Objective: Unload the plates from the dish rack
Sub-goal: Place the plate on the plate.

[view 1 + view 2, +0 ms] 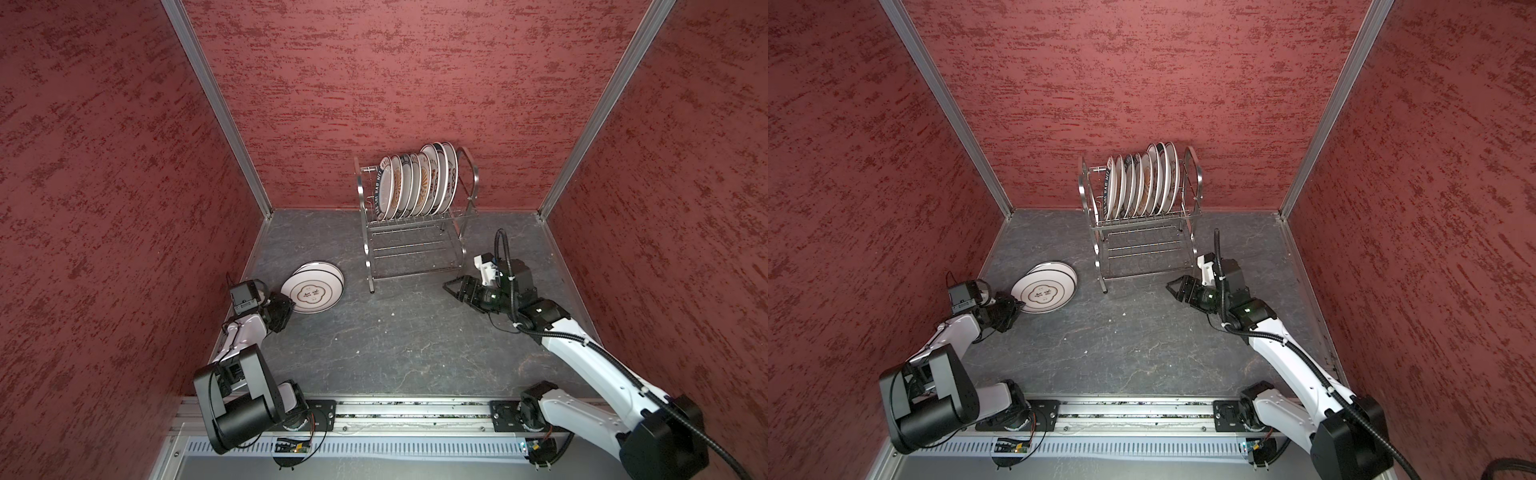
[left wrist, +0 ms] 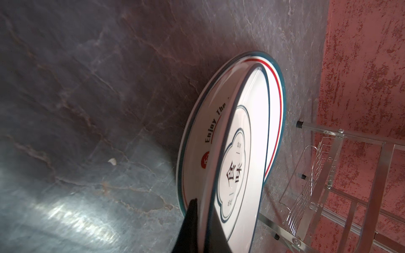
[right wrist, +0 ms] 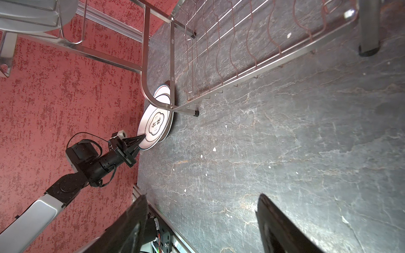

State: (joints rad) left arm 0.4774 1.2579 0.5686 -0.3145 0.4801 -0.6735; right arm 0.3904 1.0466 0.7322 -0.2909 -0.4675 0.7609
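Left hand (image 1: 291,306) pinches the rim of a glossy round white plate (image 1: 313,292).

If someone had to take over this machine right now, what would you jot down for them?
Left gripper: shut on the rim of the top plate, which lies overlapping a second plate on the table, left of the rack.
Right gripper: open, empty, near the rack's lower front corner.
Done: two plates out.
To do: release this plate; then unload the row of plates standing upright in the rack's upper tier.
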